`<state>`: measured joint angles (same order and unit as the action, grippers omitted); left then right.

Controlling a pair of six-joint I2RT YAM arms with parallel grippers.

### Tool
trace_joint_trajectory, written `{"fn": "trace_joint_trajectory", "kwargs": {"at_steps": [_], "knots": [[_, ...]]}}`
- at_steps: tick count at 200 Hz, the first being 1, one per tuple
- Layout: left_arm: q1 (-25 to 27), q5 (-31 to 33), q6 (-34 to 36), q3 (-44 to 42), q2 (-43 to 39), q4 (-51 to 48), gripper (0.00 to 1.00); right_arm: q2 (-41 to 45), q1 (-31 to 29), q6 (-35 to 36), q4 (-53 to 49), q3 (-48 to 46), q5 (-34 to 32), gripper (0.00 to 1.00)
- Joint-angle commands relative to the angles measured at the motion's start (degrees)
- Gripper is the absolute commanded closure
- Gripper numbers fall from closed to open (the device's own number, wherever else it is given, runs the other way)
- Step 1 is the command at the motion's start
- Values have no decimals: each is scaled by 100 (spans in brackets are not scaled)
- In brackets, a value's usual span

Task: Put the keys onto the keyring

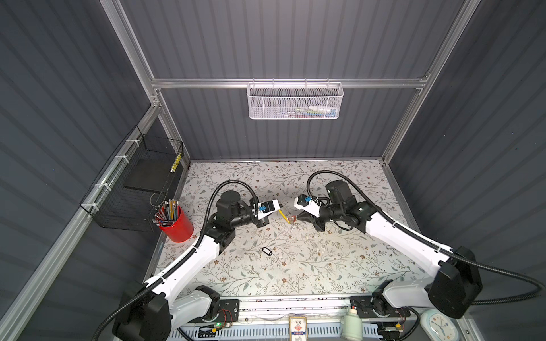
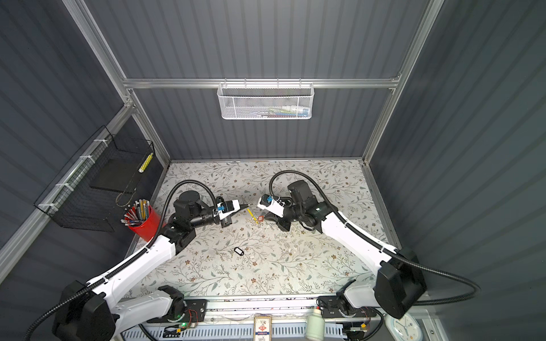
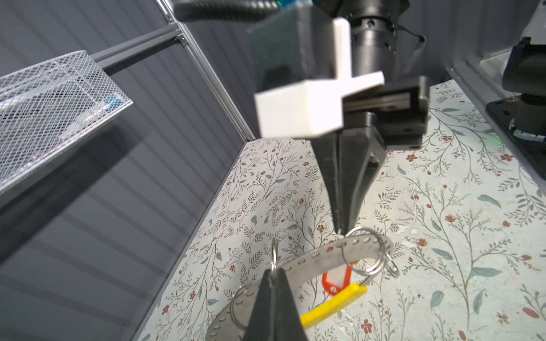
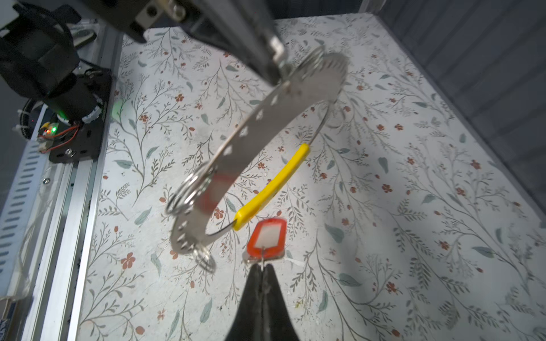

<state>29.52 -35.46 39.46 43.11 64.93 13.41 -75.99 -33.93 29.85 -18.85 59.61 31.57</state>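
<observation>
The keyring [image 3: 319,259] is a grey perforated metal hoop with a yellow segment [image 4: 271,186], held in the air above the mat in mid-table. My left gripper [image 3: 274,273] is shut on its band beside a small split ring; in both top views its tip [image 1: 282,205] [image 2: 248,205] meets the hoop. The orange-red key tag [image 4: 267,237] hangs just below the yellow segment [image 1: 284,216], and my right gripper [image 4: 262,267] is shut on its small metal ring. The black-framed key tag [image 1: 266,251] [image 2: 238,251] lies flat on the mat, nearer the front, apart from both grippers.
A red cup of pens [image 1: 177,224] stands at the mat's left edge below a black wire basket [image 1: 139,183]. A white mesh basket [image 1: 295,102] hangs on the back wall. A pale bottle [image 1: 351,324] and a clock [image 1: 440,324] sit beyond the front rail.
</observation>
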Motion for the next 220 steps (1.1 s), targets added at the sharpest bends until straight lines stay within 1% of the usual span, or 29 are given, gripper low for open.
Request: {"fn": "trace_joint_trajectory", "kwargs": {"at_steps": [1,29,43,55,59,82,148,153,167,220], "knots": [[342,620,587,339,-137,-449,100,368,60,-638,318,-174,-121,100],[781,1436,947,468,-155,-577,100,745,62,-862,509,-352,-261,100],[924,1602,993,538,-136,-611,100,854,57,-996,558,-341,-232,100],[1054,1618,991,583,-108,-603,100,934,45,-1113,654,-363,-192,100],[1091,1807,983,608,-93,-602,100,947,37,-1151,674,-371,-180,100],[1292,2016,945,681,-12,-602,100,1006,18,-1283,768,-418,-112,100],[1528,2409,808,897,217,-616,100,1138,-12,-1552,1198,-650,24,100],[1538,2421,801,908,238,-619,100,1324,-8,-1596,1248,-672,24,100],[1573,2478,802,945,277,-637,100,1365,-17,-1674,1335,-700,24,100],[1640,2390,869,901,251,-611,100,1316,-34,-1925,1482,-682,-11,100]]}}
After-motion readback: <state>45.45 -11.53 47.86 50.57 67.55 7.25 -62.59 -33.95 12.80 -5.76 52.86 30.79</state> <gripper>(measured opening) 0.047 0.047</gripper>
